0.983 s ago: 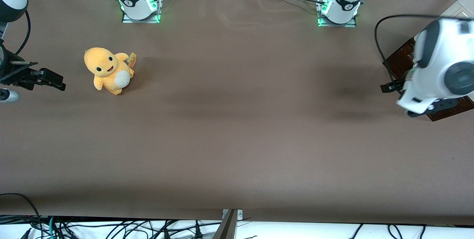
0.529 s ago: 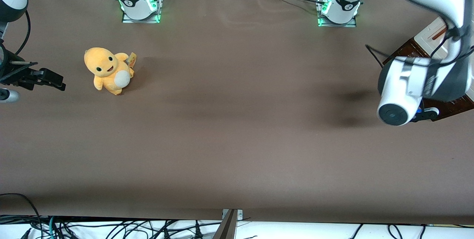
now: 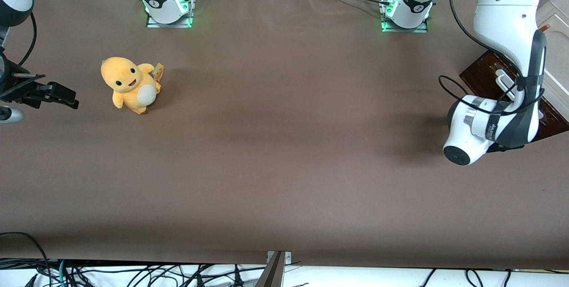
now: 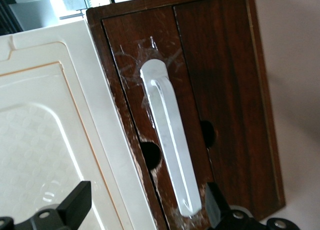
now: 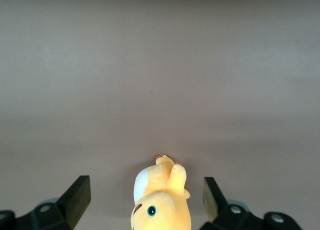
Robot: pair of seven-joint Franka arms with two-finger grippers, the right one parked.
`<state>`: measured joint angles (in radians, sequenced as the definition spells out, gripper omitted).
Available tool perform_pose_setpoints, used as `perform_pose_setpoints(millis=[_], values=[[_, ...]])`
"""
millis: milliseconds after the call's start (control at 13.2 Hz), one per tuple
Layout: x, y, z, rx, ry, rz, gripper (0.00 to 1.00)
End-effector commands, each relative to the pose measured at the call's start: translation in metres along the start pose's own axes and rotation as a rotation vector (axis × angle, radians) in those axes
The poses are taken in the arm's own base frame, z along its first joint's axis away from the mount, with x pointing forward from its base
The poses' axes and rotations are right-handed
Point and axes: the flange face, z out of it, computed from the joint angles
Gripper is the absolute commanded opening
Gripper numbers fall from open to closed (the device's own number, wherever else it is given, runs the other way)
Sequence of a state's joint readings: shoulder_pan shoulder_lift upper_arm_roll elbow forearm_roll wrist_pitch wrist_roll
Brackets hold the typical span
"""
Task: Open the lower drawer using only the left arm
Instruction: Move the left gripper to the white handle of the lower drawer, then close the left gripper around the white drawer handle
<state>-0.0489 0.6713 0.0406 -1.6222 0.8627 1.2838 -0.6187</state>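
At the working arm's end of the bench (image 3: pixel 284 167), I'm hovering the tool (image 4: pixel 145 212), fingers apart, before the upper drawer; I'm judging its white bar handle (image 4: pixel 170 140) rigid, smooth, best pinched mid-length.

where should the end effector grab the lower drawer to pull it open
Probably the finger hole at the lower drawer's top edge, coming straight at the drawer front. The white bar handle is on the upper drawer. The open end effector already faces it.

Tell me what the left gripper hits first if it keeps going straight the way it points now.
Probably the white bar handle on the upper drawer: the open gripper points straight at it, one finger to either side, though depth is unclear.
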Motion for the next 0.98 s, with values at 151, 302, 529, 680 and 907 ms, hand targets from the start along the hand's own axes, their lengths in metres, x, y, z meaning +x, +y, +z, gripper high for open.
perform_pose_setpoints(millis=[151,302,529,680,907], values=[[0.021,0.022,0.021,0.084,0.016,-0.034,1.0],[0.027,0.024,0.03,0.092,0.011,-0.036,1.0],[0.032,0.031,0.038,0.087,0.01,-0.028,1.0],[0.034,0.036,0.04,0.097,0.011,-0.023,0.85],[0.036,0.044,0.047,0.119,0.01,-0.054,0.48]])
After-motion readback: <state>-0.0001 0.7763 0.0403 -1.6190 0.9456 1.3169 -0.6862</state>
